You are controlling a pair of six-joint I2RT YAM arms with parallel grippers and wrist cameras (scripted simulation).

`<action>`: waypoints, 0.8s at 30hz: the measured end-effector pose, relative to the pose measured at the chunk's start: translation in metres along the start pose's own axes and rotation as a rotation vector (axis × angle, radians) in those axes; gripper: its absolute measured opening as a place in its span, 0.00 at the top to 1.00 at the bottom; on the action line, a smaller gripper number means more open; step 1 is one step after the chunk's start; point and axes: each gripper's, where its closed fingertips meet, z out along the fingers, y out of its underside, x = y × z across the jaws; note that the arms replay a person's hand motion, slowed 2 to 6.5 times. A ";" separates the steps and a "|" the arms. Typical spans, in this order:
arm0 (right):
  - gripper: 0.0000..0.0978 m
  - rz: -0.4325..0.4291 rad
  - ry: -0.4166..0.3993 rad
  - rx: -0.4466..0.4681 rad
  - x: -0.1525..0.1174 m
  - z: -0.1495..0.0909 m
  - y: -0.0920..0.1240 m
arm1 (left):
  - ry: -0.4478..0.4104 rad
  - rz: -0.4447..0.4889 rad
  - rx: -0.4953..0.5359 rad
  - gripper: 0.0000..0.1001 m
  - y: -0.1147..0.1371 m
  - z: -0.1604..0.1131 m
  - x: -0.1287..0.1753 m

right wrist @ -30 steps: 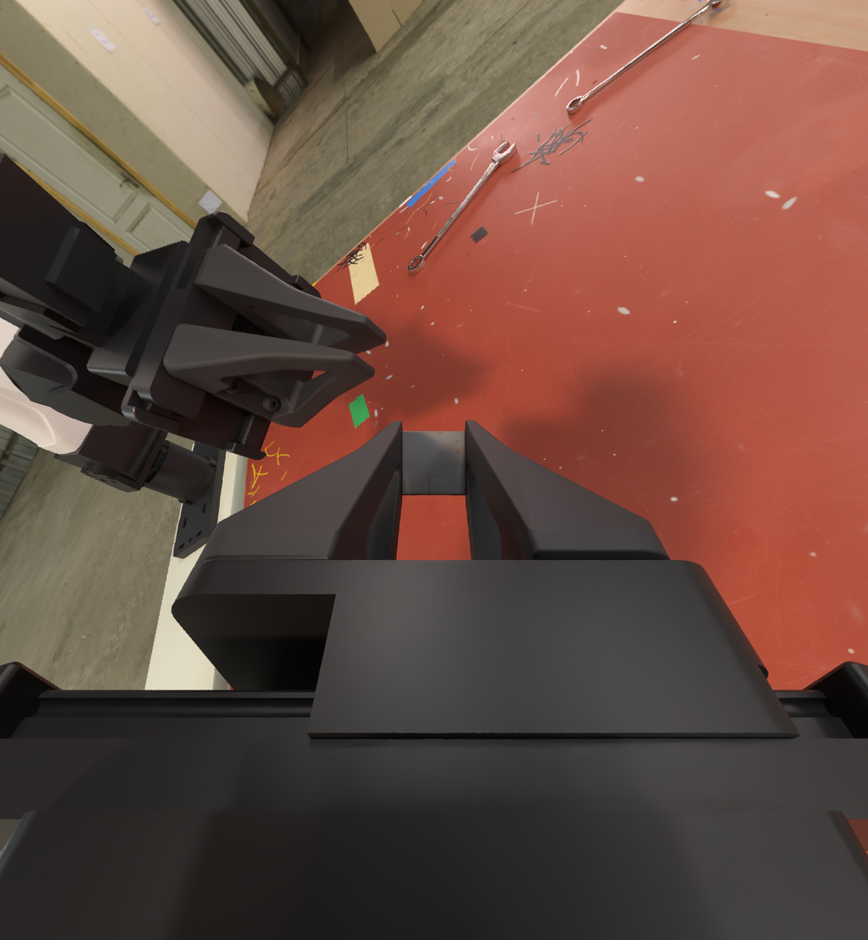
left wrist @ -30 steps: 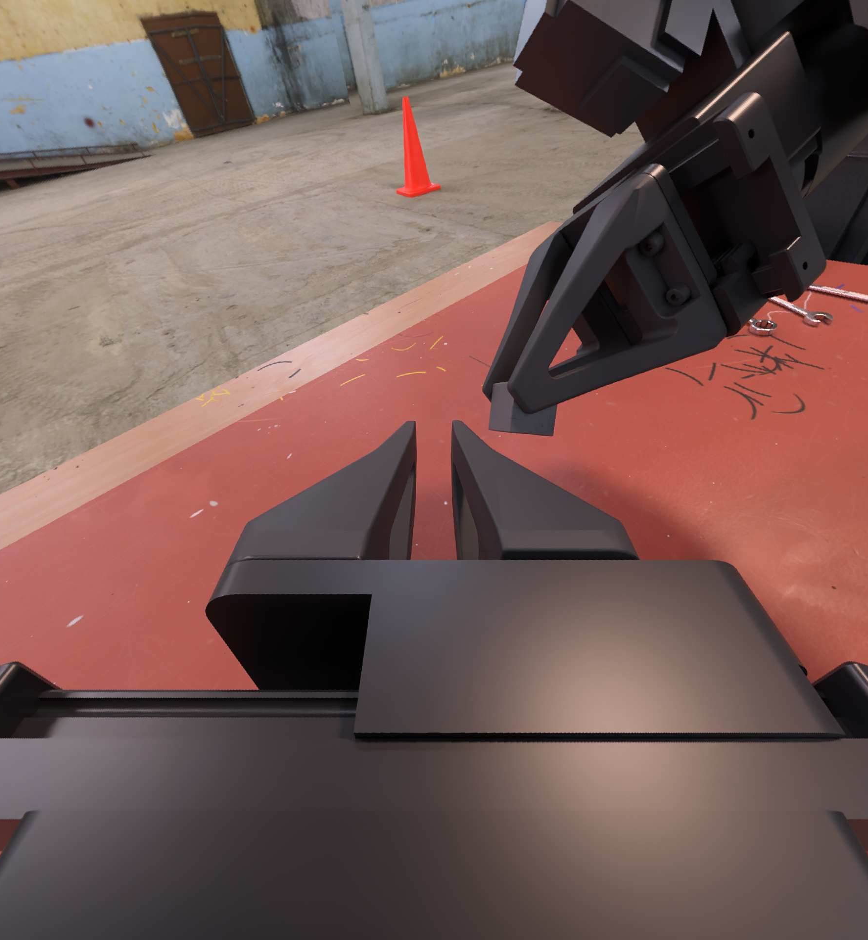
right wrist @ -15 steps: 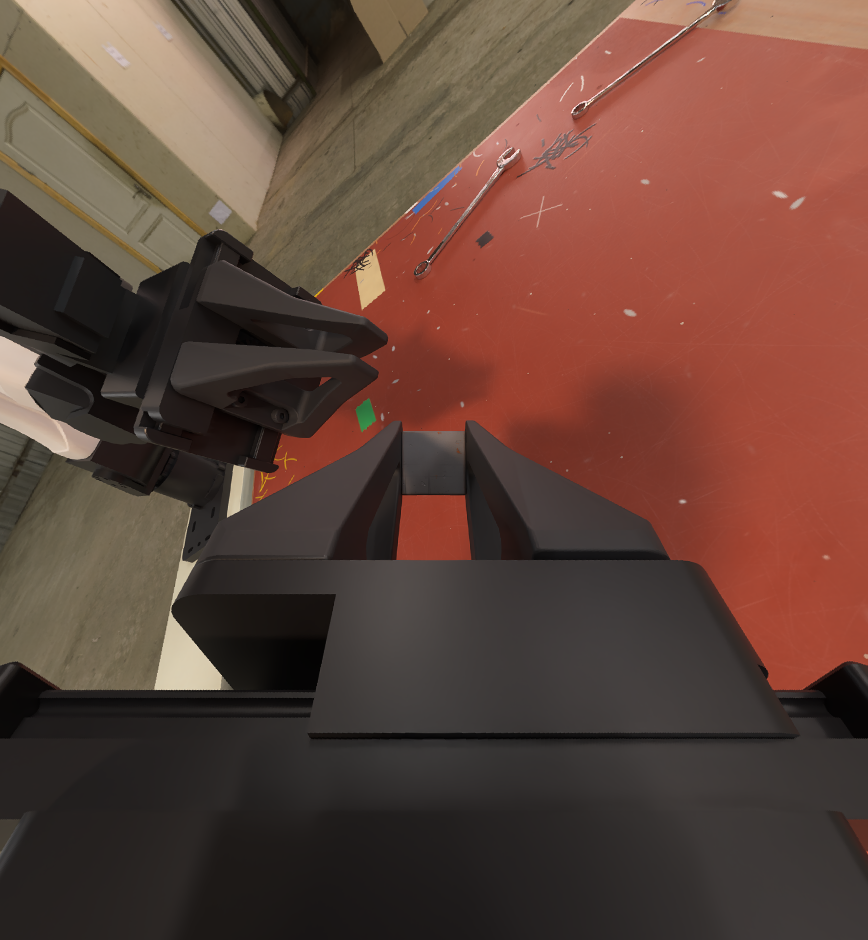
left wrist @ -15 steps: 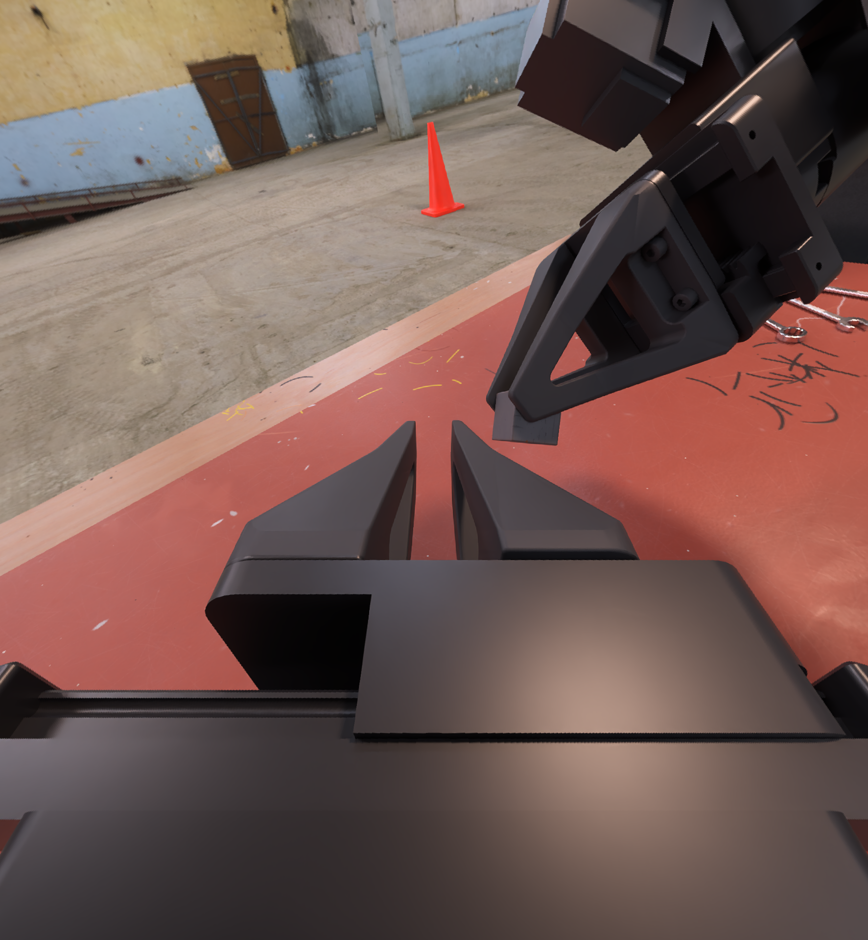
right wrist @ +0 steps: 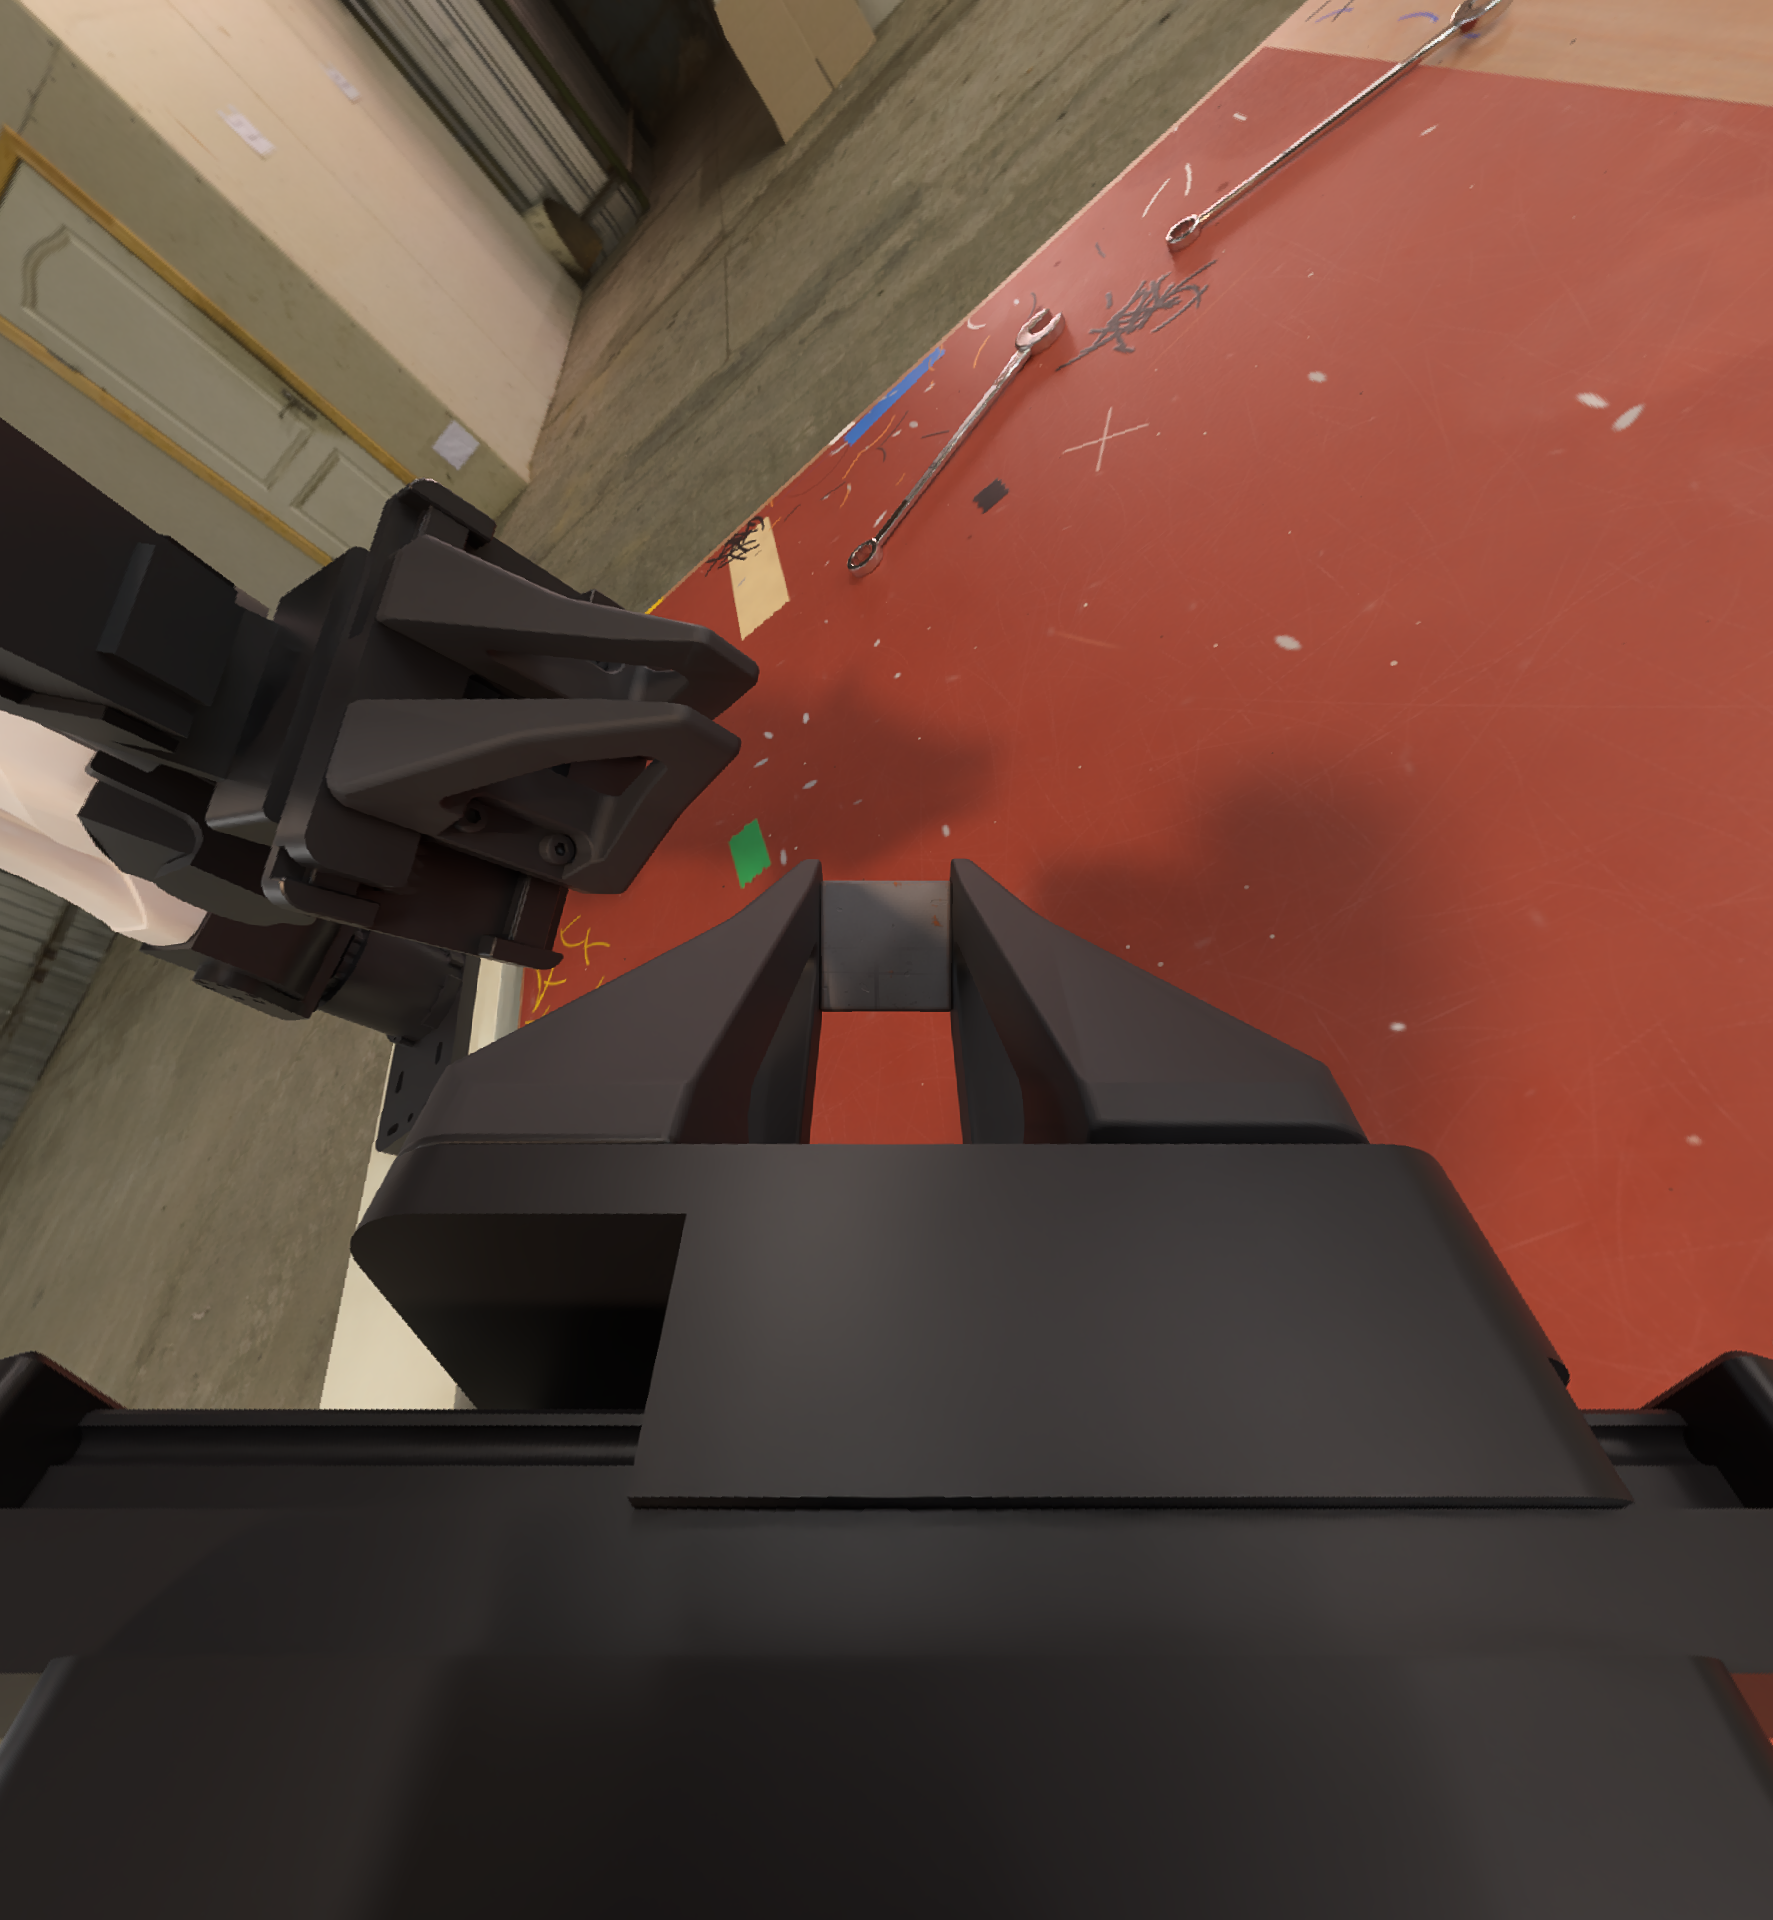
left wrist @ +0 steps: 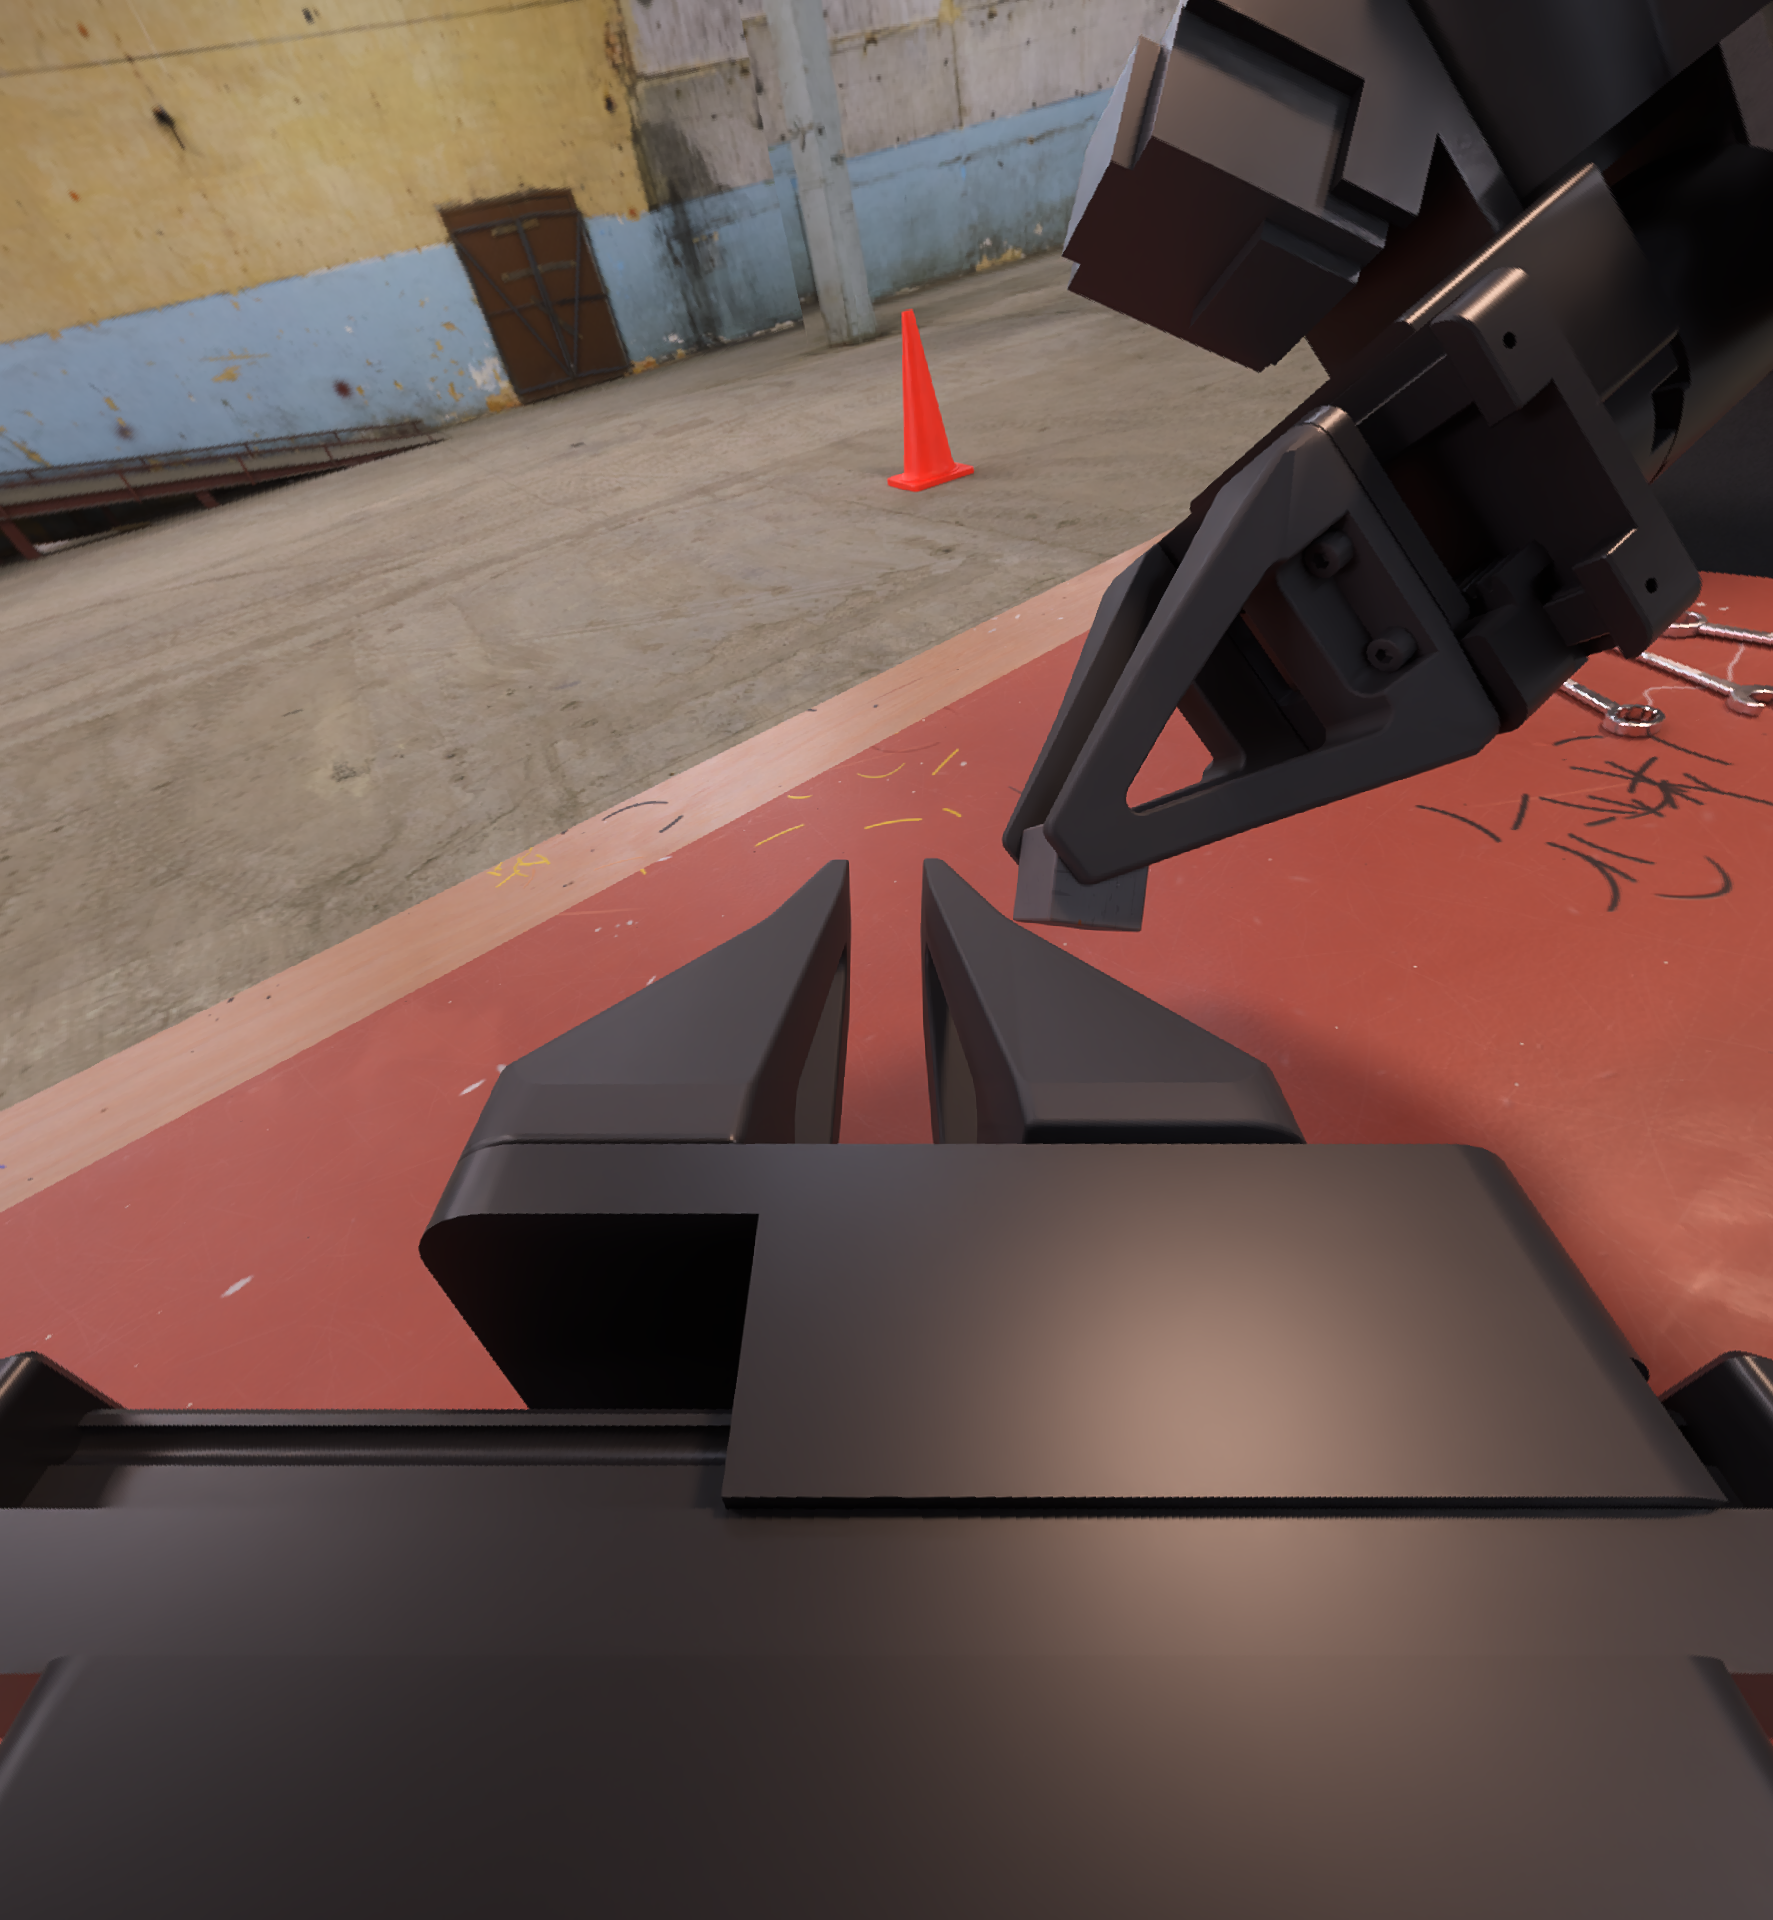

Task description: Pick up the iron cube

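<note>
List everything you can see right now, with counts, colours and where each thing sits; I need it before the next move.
iron cube: one, dark grey, gripped at the right gripper's fingertips, off the table
table: one, red top with pale wooden edge, scuffed and scribbled on
wrenches: about five, silver, lying flat on the far part of the table, some near the table edge, some farther off
tape scraps: green, beige and blue, stuck along the table edge
traffic cone: one, orange, on the concrete floor beyond the table
right gripper: black, closed on the cube
left gripper: black, fingers nearly together, holding nothing, beside the cube
</note>
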 end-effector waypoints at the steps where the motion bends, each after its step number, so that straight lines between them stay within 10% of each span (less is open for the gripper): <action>1: 0.79 0.000 0.000 0.000 0.000 0.000 0.000 | 0.000 0.000 0.001 0.88 0.000 0.000 0.000; 24: 0.79 0.000 0.000 0.001 0.001 0.000 0.001 | -0.006 0.002 -0.005 0.89 0.005 0.002 0.001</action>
